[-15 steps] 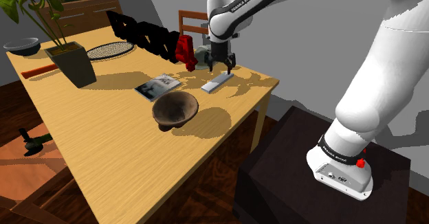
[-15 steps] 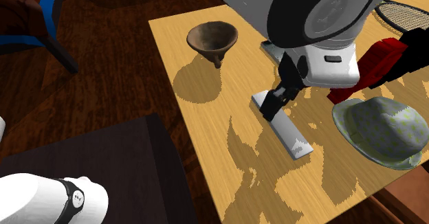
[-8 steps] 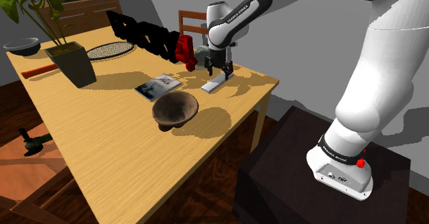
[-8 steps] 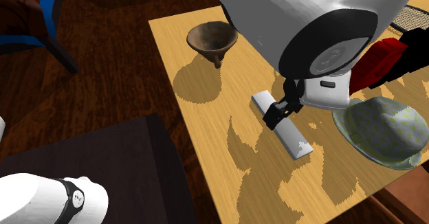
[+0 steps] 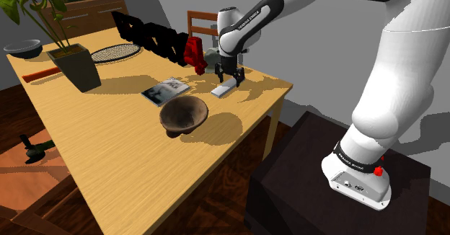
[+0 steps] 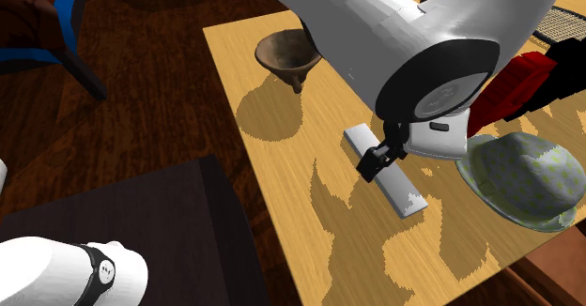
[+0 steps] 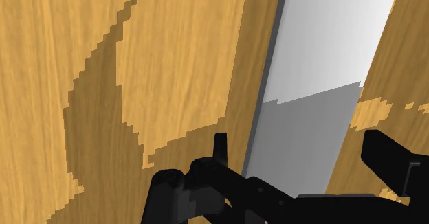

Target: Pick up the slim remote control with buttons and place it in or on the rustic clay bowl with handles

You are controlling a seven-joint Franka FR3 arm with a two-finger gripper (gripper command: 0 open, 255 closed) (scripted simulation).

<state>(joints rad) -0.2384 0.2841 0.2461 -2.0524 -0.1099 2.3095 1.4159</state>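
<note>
The slim remote [image 7: 323,64] is a plain grey-white slab lying flat on the wooden table [image 5: 122,147]. In the wrist view it runs between my two black fingers, which stand apart on either side of it with a small gap each side. My gripper [image 5: 229,77] is open and low over the remote [image 5: 221,91], near its far end in the shoulder view. From the second exterior view the gripper [image 6: 383,156] sits over the middle of the remote [image 6: 404,191]. The brown clay bowl [image 5: 184,115] stands empty toward the shoulder view's lower left of the remote; it is also the bowl [image 6: 289,55].
A pale spotted hat [image 6: 521,177] lies close beside the remote. A booklet [image 5: 166,89], black and red block letters [image 5: 162,42], a racket [image 5: 115,52] and a potted plant [image 5: 76,64] occupy the far table. The table edge [image 5: 278,100] is near.
The gripper has come down closer to the remote and now straddles it. The remote and the bowl have not moved.
</note>
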